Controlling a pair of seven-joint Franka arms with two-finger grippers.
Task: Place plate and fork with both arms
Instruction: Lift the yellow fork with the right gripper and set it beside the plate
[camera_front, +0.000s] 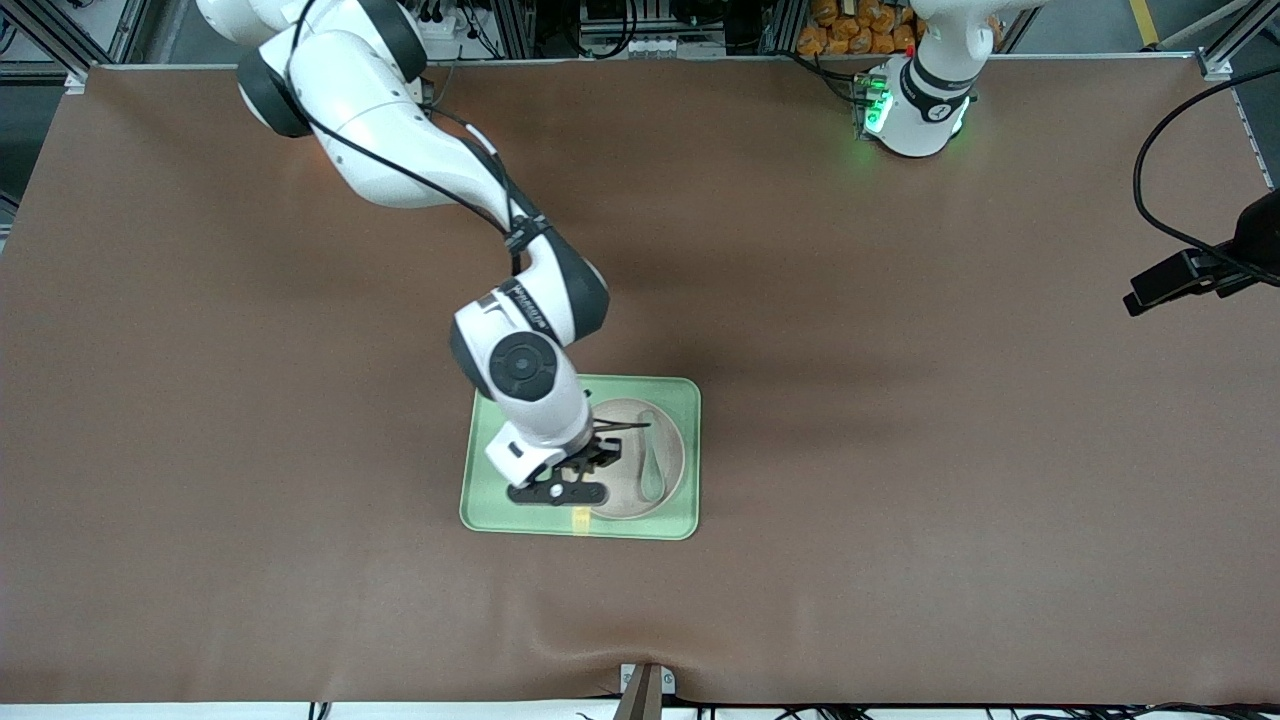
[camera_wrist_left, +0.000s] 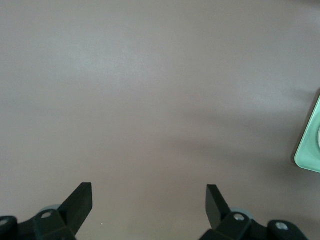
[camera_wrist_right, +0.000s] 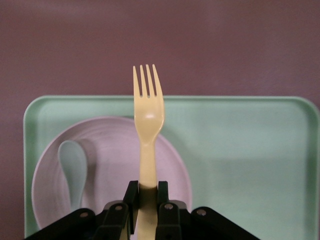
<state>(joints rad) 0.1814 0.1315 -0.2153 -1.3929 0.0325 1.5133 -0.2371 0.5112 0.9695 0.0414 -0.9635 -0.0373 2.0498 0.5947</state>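
Right gripper (camera_wrist_right: 145, 200) clamped on the pale yellow fork (camera_wrist_right: 147, 120) by its handle, over the green tray (camera_front: 680, 400), plate (camera_front: 670, 440) on the tray holding a teal spoon (camera_front: 652, 470), left gripper (camera_wrist_left: 149, 207) spread wide over the bare brown surface (camera_front: 900, 450), holding nothing.

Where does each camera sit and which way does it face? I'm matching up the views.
Front view: high across the table, facing both arms; right gripper over the tray.
Left wrist view: on the left arm, facing bare table; left gripper open.
Right wrist view: on the right arm, facing fork, plate, spoon.
Shared: all three show the tray.
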